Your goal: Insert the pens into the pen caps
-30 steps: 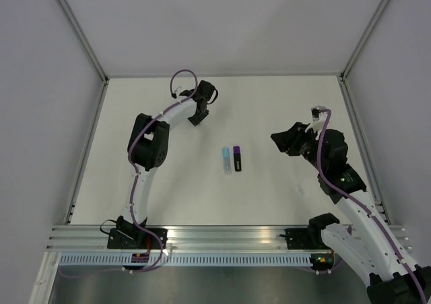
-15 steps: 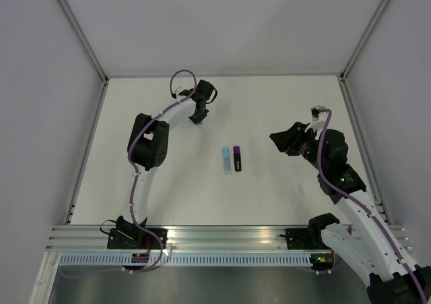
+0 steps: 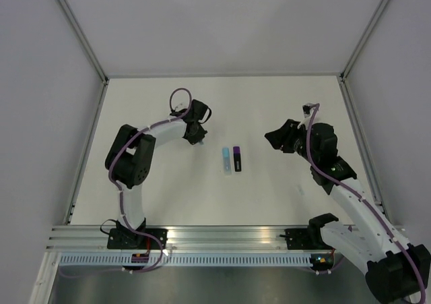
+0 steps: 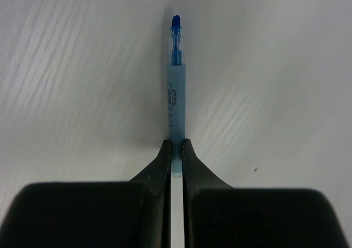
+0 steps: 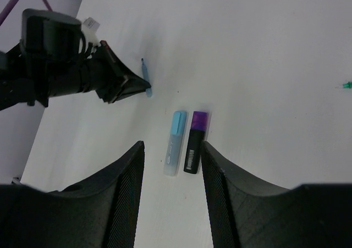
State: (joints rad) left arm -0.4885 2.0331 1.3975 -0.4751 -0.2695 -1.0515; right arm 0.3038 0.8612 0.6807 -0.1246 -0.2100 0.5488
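Slim light-blue plastic pen [image 4: 176, 102] looks light, stiff, slippery; left gripper [image 4: 176, 147] pinches its tail, right gripper [image 5: 171, 143] gapes empty.

- A slim light blue pen [image 4: 176, 102], uncapped. It has a clear neck and a dark blue tip, and its rear end is pinched in the left gripper [image 4: 176, 146]. It is at 10 o'clock from the two markers.
- A stubby light blue marker [image 3: 225, 161] lies flat near the table's middle, its brighter blue end pointing to 12 o'clock.
- A stubby black-and-purple marker [image 3: 237, 158] lies parallel to it, just beside it at 3 o'clock, purple end to 12 o'clock.
- A tiny pale bluish cap [image 3: 301, 191] lies alone at 4 o'clock from the markers.
- A green pen [image 5: 346, 84]: only its tip shows, at the edge of the right wrist view.
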